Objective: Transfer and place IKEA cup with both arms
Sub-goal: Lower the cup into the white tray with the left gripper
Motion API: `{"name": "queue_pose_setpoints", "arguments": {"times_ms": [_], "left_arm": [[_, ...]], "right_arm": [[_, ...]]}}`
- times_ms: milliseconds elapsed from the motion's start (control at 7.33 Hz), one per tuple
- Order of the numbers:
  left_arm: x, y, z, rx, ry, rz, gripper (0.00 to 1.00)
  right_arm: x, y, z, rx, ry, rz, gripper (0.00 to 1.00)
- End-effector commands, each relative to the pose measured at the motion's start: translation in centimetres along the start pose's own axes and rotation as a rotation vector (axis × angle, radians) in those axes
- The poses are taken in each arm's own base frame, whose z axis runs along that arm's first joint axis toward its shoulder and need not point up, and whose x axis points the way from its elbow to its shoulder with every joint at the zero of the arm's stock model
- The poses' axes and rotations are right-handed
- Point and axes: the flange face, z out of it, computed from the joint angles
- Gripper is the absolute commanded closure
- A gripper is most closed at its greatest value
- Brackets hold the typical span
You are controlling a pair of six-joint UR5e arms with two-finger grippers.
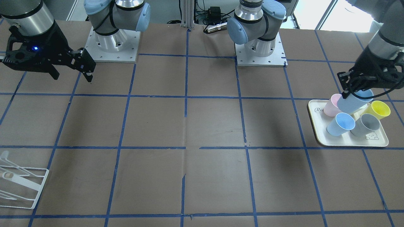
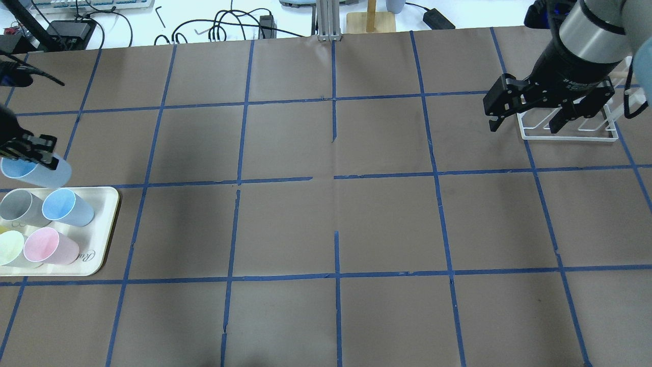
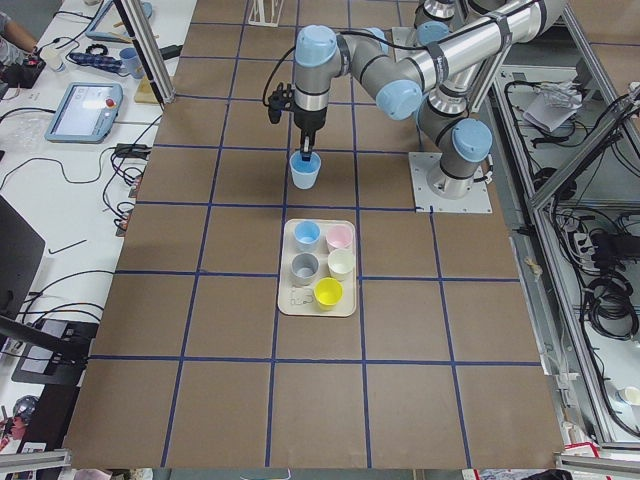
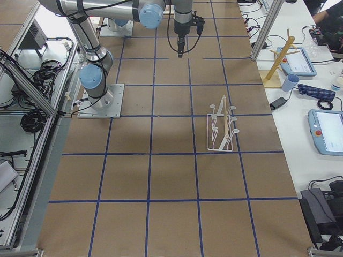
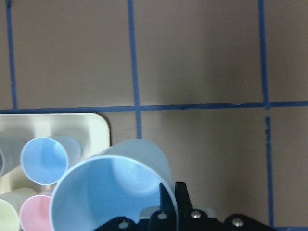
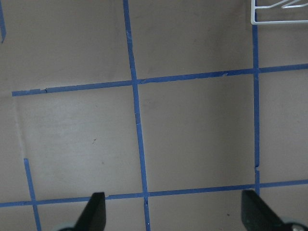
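My left gripper (image 1: 346,94) is shut on the rim wall of a pale light-blue IKEA cup (image 1: 351,104). It holds the cup tilted, clear of the table, at the tray's far edge. The cup also shows in the overhead view (image 2: 35,174), the exterior left view (image 3: 304,173) and the left wrist view (image 5: 108,190). A second near-identical blue cup (image 1: 341,124) stands on the cream tray (image 1: 315,127). My right gripper (image 2: 523,127) is open and empty, hovering above the table beside the white wire rack (image 2: 565,130); its fingertips (image 6: 96,214) frame bare table.
On the tray (image 2: 109,224) stand a pink cup (image 2: 48,246), a grey cup (image 2: 20,206), a pale green cup (image 2: 10,248) and a yellow cup (image 1: 378,109). The wire rack (image 1: 19,186) stands on the robot's right side. Brown paper with blue tape grid covers the table.
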Motion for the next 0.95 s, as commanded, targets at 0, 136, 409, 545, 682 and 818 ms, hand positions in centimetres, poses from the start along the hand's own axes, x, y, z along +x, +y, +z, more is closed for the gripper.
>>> {"name": "queue_pose_setpoints", "arguments": {"times_ms": [0,136,409,545,682,818], "left_arm": [[-11.2,2.3,2.8,-0.027,0.026,0.075,1.0],[-15.6,1.6,4.3,-0.029,0.046,0.104,1.0],[-22.7,-0.2,7.9,-0.052,0.098,0.109,1.0],[-24.4,-1.3,10.1,-0.062,0.122,0.109,1.0],[-25.9,-2.4,11.9,-0.055,0.144,0.106,1.0],[-27.1,-2.5,13.7,-0.071,0.161,0.097,1.0]], "right_arm": [[-2.6,1.3,0.5,-0.036,0.006,-0.045,0.0],[-3.6,1.9,0.1,-0.035,0.002,-0.065,0.0],[-4.9,3.3,0.2,-0.082,-0.026,-0.091,0.0],[-5.4,4.2,-0.2,-0.074,-0.01,-0.107,0.0],[-5.4,5.3,-1.4,-0.055,-0.012,-0.111,0.0],[-5.3,6.6,-2.0,-0.066,-0.008,-0.121,0.0]]}}
